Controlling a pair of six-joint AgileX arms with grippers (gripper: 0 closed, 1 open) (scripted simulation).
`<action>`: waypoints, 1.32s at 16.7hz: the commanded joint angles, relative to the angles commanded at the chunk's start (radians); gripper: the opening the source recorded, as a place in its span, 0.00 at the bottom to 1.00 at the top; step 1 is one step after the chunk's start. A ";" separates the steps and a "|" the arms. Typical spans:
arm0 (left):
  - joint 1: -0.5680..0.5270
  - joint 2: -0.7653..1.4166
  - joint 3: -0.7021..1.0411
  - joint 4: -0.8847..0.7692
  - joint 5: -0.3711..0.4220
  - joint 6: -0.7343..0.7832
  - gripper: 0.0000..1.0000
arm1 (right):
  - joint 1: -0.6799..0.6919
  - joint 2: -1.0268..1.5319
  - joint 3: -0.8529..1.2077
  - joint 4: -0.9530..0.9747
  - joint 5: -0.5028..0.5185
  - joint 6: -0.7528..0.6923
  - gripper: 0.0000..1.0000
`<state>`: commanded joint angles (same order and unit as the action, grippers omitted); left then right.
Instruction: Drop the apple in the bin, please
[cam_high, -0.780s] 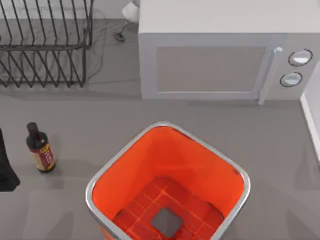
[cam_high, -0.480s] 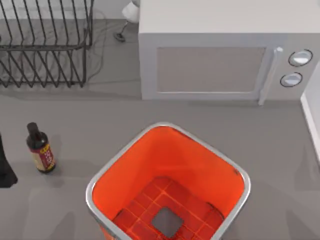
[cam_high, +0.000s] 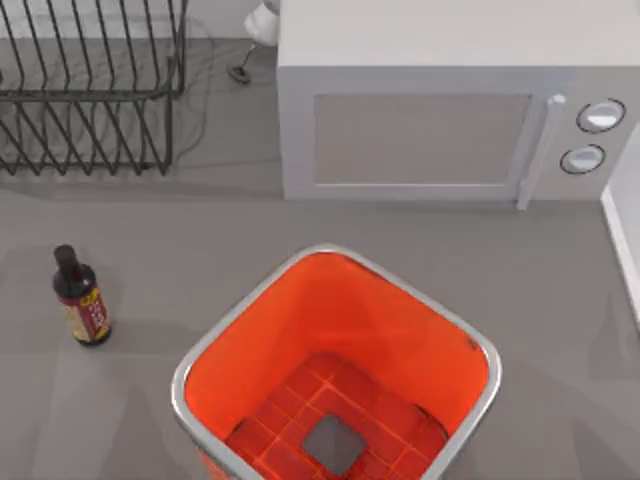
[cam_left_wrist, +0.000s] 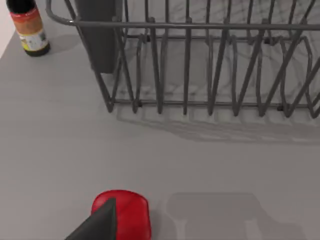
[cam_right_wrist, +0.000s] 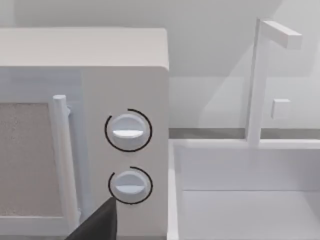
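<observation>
Apple (cam_left_wrist: 125, 212) half-hidden behind a left finger (cam_left_wrist: 97, 225), bin (cam_high: 335, 255) cut off below, finger state untellable.

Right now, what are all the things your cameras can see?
bin: one, orange-red inside, silver rim, front centre of the table, nothing in it.
apple: one, red, on the table near the wire rack, just beyond the left gripper.
bottle: one, dark with red label, table's left.
wire rack: one, black, back left.
microwave: one, white, two knobs, back right.
sink: one, white, with faucet, beside the microwave.
left gripper: dark finger at the apple.
right gripper: dark finger, facing the microwave.
</observation>
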<state>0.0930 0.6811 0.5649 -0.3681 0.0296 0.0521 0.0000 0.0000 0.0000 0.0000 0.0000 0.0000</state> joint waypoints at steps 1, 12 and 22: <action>0.013 0.112 0.078 -0.051 0.003 0.007 1.00 | 0.000 0.000 0.000 0.000 0.000 0.000 1.00; 0.153 1.151 0.784 -0.541 0.008 0.074 1.00 | 0.000 0.000 0.000 0.000 0.000 0.000 1.00; 0.170 1.270 0.869 -0.615 0.005 0.083 1.00 | 0.000 0.000 0.000 0.000 0.000 0.000 1.00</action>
<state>0.2632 1.9510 1.4339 -0.9833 0.0344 0.1350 0.0000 0.0000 0.0000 0.0000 0.0000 0.0000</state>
